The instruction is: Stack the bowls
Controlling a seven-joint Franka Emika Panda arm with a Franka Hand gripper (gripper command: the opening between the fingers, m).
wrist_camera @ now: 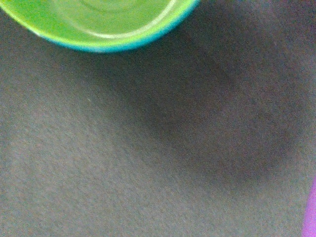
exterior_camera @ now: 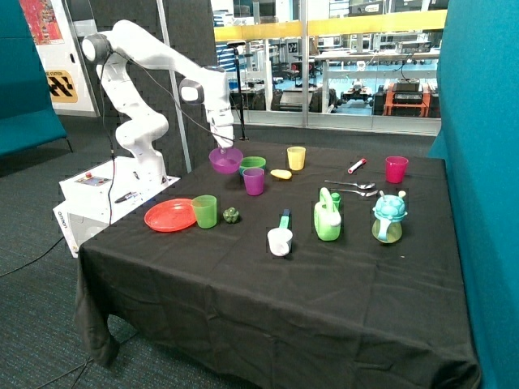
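Note:
My gripper [exterior_camera: 223, 147] is shut on the rim of the purple bowl [exterior_camera: 225, 160] and holds it near the back of the table. The bowl sits beside the lime green bowl [exterior_camera: 252, 164], not over it. In the wrist view the green bowl [wrist_camera: 108, 17] sits nested in the blue bowl [wrist_camera: 123, 47], of which only a rim shows below it. A purple sliver [wrist_camera: 311, 212] shows at that view's edge, and a round shadow lies on the black cloth. My fingers are out of the wrist view.
A purple cup [exterior_camera: 254, 181] stands just in front of the green bowl, with a yellow cup [exterior_camera: 297, 157] nearby. An orange-red plate [exterior_camera: 169, 215] and a green cup [exterior_camera: 204, 211] are nearer the front. A green watering can [exterior_camera: 328, 219], a white scoop [exterior_camera: 280, 239], spoons [exterior_camera: 353, 188] and a pink cup [exterior_camera: 396, 169] are further along.

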